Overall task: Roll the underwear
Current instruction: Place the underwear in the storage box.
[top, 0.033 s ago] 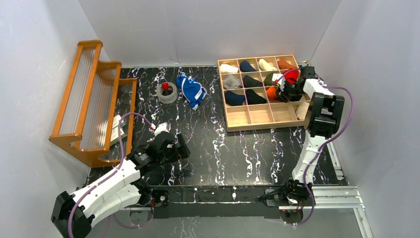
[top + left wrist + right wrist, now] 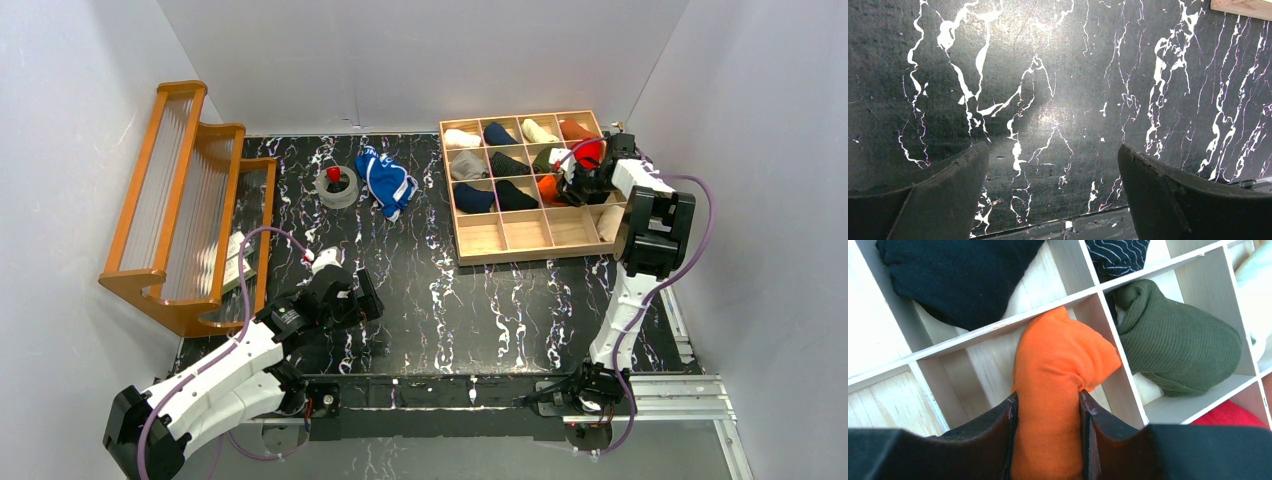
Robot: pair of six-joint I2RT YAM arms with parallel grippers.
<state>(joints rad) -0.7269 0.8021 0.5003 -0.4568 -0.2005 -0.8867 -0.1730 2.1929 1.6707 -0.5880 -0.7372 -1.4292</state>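
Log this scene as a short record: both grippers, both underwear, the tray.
left gripper: open, over the table, holding nothing
right gripper: shut on orange underwear
orange underwear: bundled, in a tray cell
blue underwear: loose on the table, beside tape roll
tray: many cells hold bundles

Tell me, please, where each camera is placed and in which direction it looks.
Top external: above and behind the robot, looking down on the table; the left hand and the right hand both show, bases nearest.
Left wrist: on the left wrist, looking down at bare table; its open hand's two fingers fill the bottom corners.
Right wrist: on the right wrist, looking down into the wooden tray; its hand is shut on the orange underwear.
Shared: the top and right wrist views both show the orange underwear held over the wooden tray.
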